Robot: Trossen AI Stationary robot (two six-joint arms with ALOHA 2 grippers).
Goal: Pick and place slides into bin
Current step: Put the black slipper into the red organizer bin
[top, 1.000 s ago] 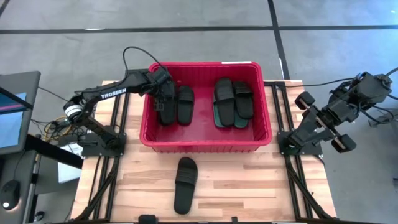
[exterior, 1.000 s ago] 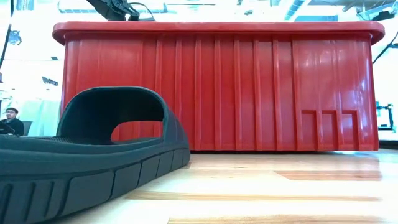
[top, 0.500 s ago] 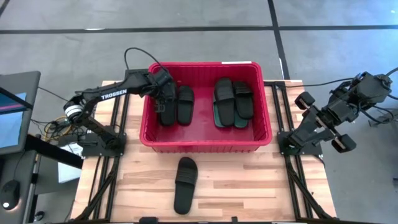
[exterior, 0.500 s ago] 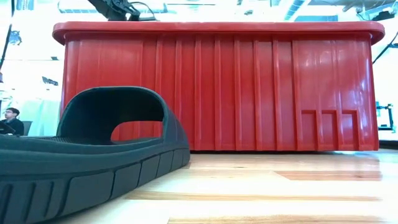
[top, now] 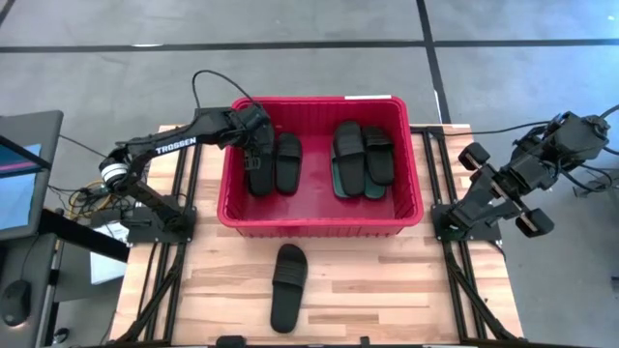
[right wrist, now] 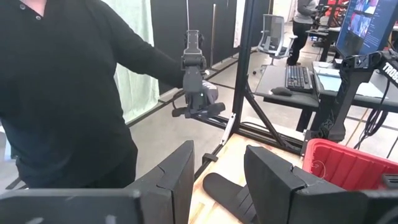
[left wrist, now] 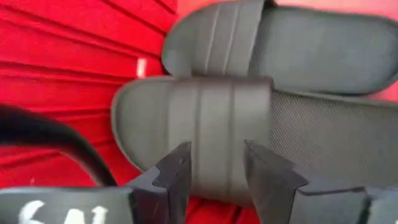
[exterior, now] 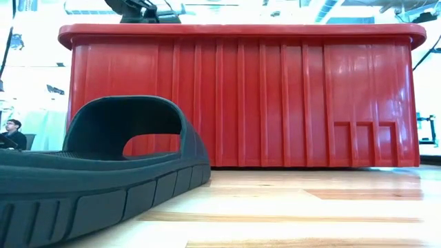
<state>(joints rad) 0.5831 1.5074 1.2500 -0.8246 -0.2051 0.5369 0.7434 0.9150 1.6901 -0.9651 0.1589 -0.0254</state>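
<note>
Bin [top: 319, 224] of red plastic, set at the table's far middle, holding two groups of slides. Left gripper [top: 255, 147] reaching over the bin's left wall, hovering above the leftmost black slide [top: 259, 172] inside. Fingers [left wrist: 176, 176] spread apart with nothing between them, seen in the left wrist view just above the ribbed strap of that slide [left wrist: 205, 124]; whether touching the strap, cannot tell. Just beyond the fingertips, a second black slide [left wrist: 292, 46] [top: 288, 162], lying alongside the first; in the high view, immediately to the right of the gripper.

Farther right of the gripper, well apart inside the same bin, a cluster of overlapping slides [top: 363, 159], black with some teal-green edge showing at the bottom layer. Exact count in that pile hard to tell.

Nearer the table's front edge, well clear of the gripper and outside the bin, one black slide [top: 287, 286] lying flat on the wooden table [top: 387, 290]; huge in the low view's foreground [exterior: 103, 172] with the bin's ribbed wall [exterior: 275, 96] behind.

Right gripper [right wrist: 217, 180] parked off the table's right side, fingers apart and empty, pointed into the room toward a person in a dark top [right wrist: 68, 87].
</note>
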